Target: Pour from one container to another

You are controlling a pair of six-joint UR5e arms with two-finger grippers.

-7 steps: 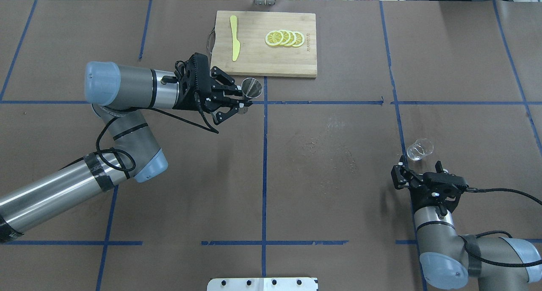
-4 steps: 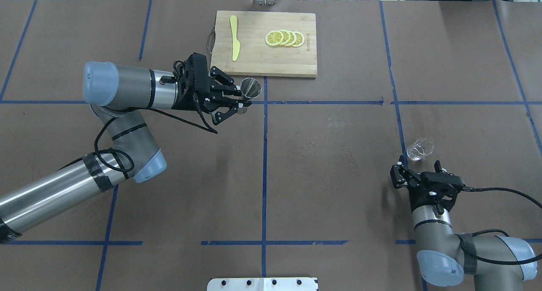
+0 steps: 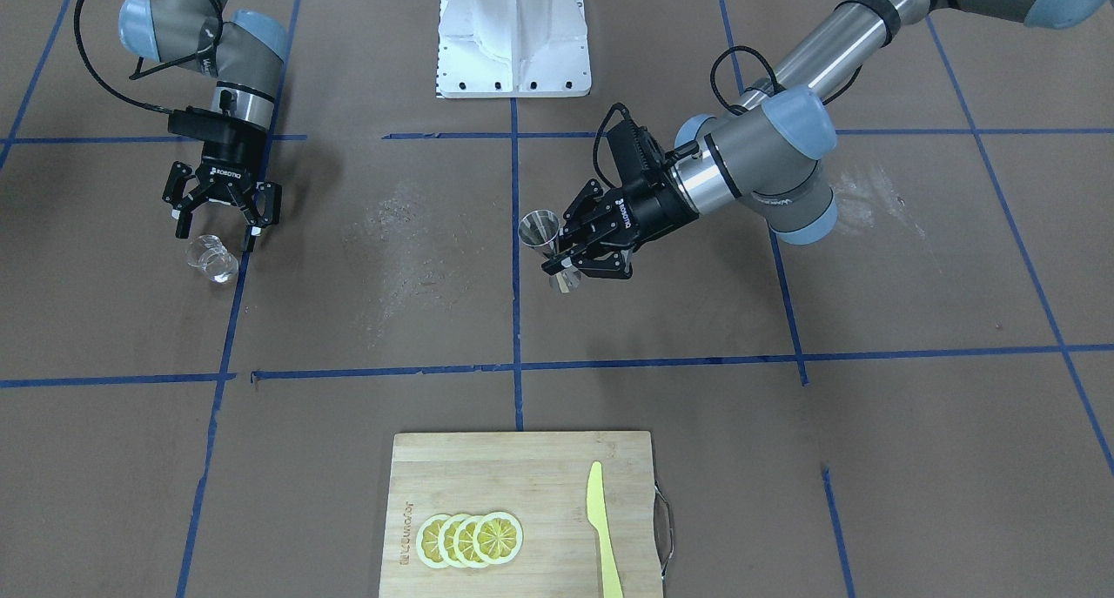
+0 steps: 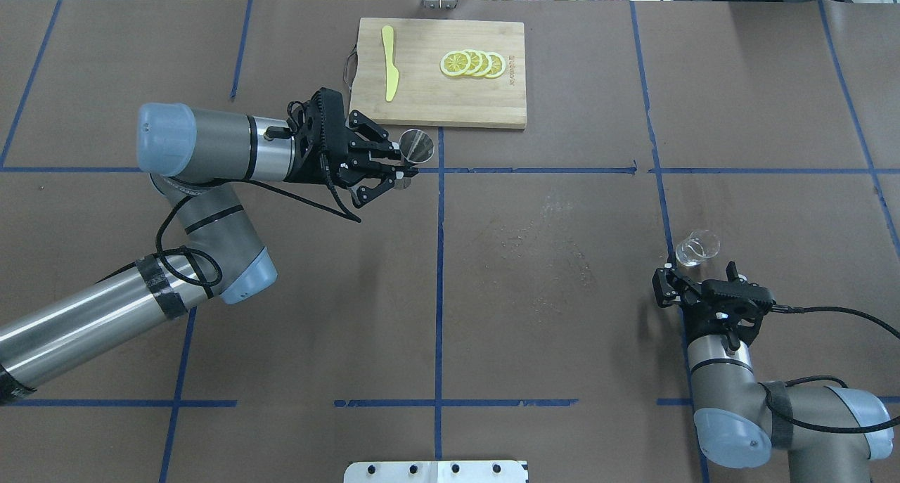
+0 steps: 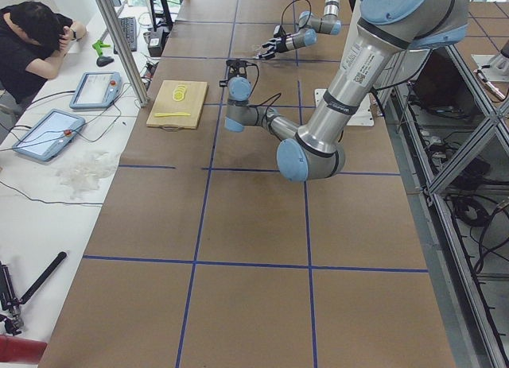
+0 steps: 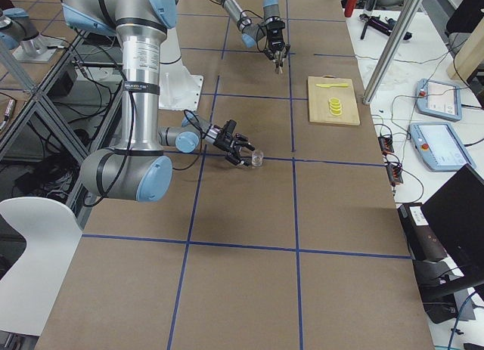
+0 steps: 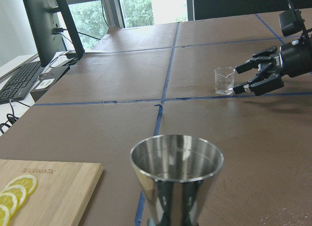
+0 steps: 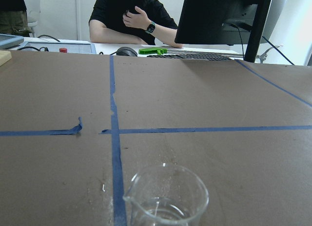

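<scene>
Table (image 4: 562,328): brown paper ruled into squares by blue tape, carrying everything below
Left arm (image 4: 211,149): reaches in across my left half, forearm roughly level, wrist pointing towards the table's middle line
Right arm (image 4: 724,370): drawn in close to my base at the right side, wrist aimed away from me
Cutting board (image 4: 436,103): wooden, on the far side of the table near the middle, clear of both grippers
Left gripper (image 3: 561,254): clamped on the narrow waist of the jigger, fingers coming at it from the side
Right gripper (image 3: 218,231): spread wide and holding nothing, fingers just short of the beaker with the opening facing it
Knife (image 4: 389,72): yellow, lying flat on the cutting board
Jigger (image 7: 176,177): steel double cone, long axis upright and mouth up; I judge it lifted off the table; I cannot tell what is in it
Lemon slices (image 4: 472,63): overlapping row on the cutting board, well apart from the knife
Beaker (image 8: 166,196): small clear glass, upright on the table, just beyond my right gripper
Jigger to beaker: well apart, the beaker off towards my right side; my right gripper is much the nearer, so I judge either I carry the jigger across or the right gripper grasps the beaker first
</scene>
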